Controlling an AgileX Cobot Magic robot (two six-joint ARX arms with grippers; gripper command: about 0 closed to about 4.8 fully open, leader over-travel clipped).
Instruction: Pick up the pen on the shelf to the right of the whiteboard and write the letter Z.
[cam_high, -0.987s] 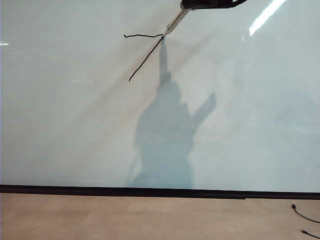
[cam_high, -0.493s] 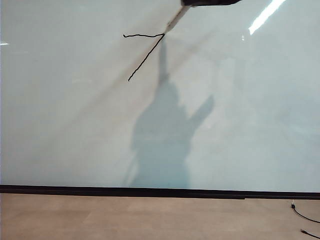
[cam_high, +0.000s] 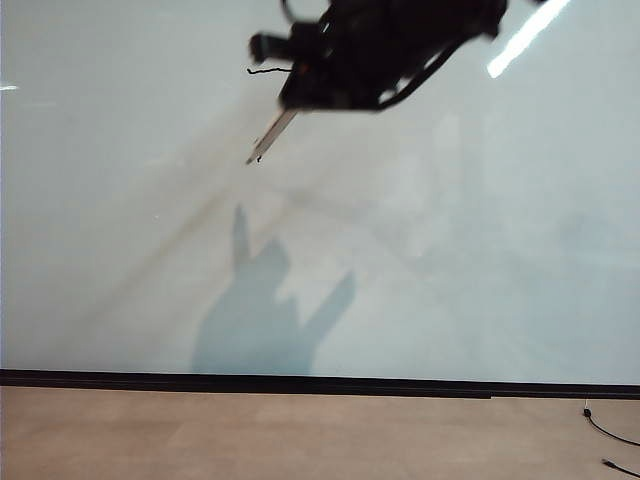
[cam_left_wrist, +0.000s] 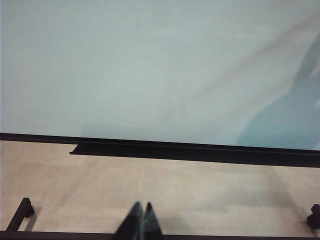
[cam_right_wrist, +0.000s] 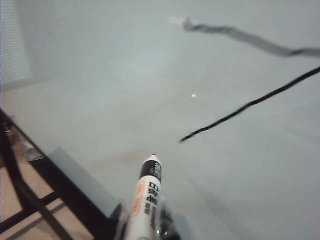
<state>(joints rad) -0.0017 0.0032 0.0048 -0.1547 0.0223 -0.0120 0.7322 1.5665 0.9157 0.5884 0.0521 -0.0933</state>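
Slim white plastic pen (cam_right_wrist: 146, 197): light, rigid, slick-barrelled, best pinched mid-barrel. Right hand (cam_high: 320, 95) clamped on pen, tip just beyond fingers, close to end of diagonal stroke of unfinished thin black letter Z (cam_right_wrist: 250, 104) on glossy pale whiteboard (cam_high: 450, 250). Left hand (cam_left_wrist: 140, 225) closed, empty, low over tan floor (cam_left_wrist: 200, 195).
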